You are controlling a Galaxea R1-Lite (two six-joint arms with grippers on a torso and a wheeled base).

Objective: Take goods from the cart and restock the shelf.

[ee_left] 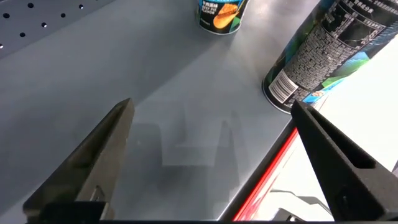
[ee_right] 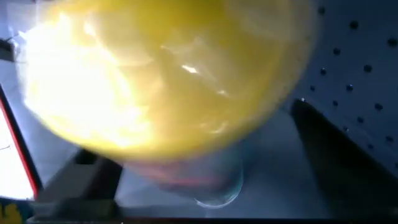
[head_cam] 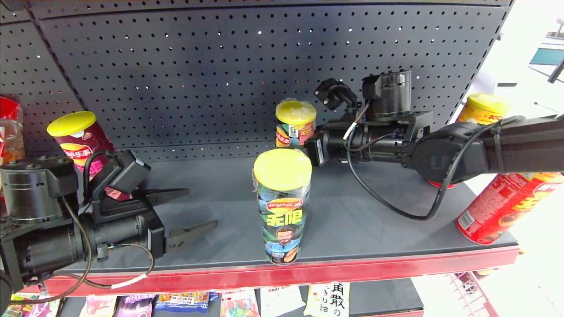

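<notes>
R gripper (head_cam: pixel 313 147), jaws apart astride far can (head_cam: pixel 295 124) at shelf (head_cam: pixel 352 220) back; L gripper (head_cam: pixel 202 208) wide open, empty, near left; risk: skewed pull-out clips far can, toppling it onto near can (head_cam: pixel 282 207).

Base of rear can (head_cam: pixel 295 125) behind front can (head_cam: pixel 282 207); red can (head_cam: pixel 506 211) cropped by right edge.

Shelf (head_cam: pixel 352 220): smooth matt grey metal, beneath my left pincer (head_cam: pixel 202 207). Can (head_cam: pixel 282 220) beside that pincer: glossy printed wrap, yellow plastic lid (head_cam: pixel 282 169).
</notes>
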